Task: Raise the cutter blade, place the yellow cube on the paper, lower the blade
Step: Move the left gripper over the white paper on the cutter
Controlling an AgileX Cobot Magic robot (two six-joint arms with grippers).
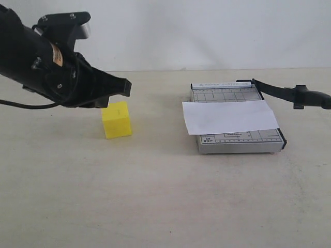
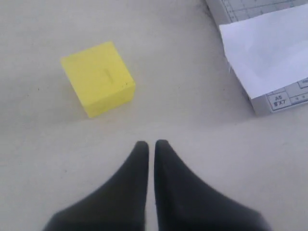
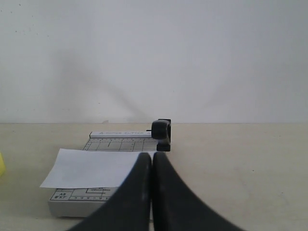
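The yellow cube [image 1: 117, 120] [image 2: 98, 77] rests on the table, left of the grey trimmer [image 1: 227, 94]. My left gripper [image 1: 125, 87] [image 2: 151, 143] hovers well above and in front of the cube, shut and empty, not touching it. The paper [image 1: 230, 116] [image 2: 269, 53] [image 3: 91, 168] lies across the trimmer base. The cutter blade [image 1: 279, 91] stands open, reaching out to the right from its hinge, its thick handle [image 1: 313, 97] [image 3: 161, 132] free in the air. My right gripper [image 3: 152, 155] is shut and empty, short of the handle; the exterior view does not show it.
A plain white wall rises behind the beige table. A cable from the left arm [image 1: 31, 57] trails off the left edge. Open tabletop lies between cube and trimmer and along the front.
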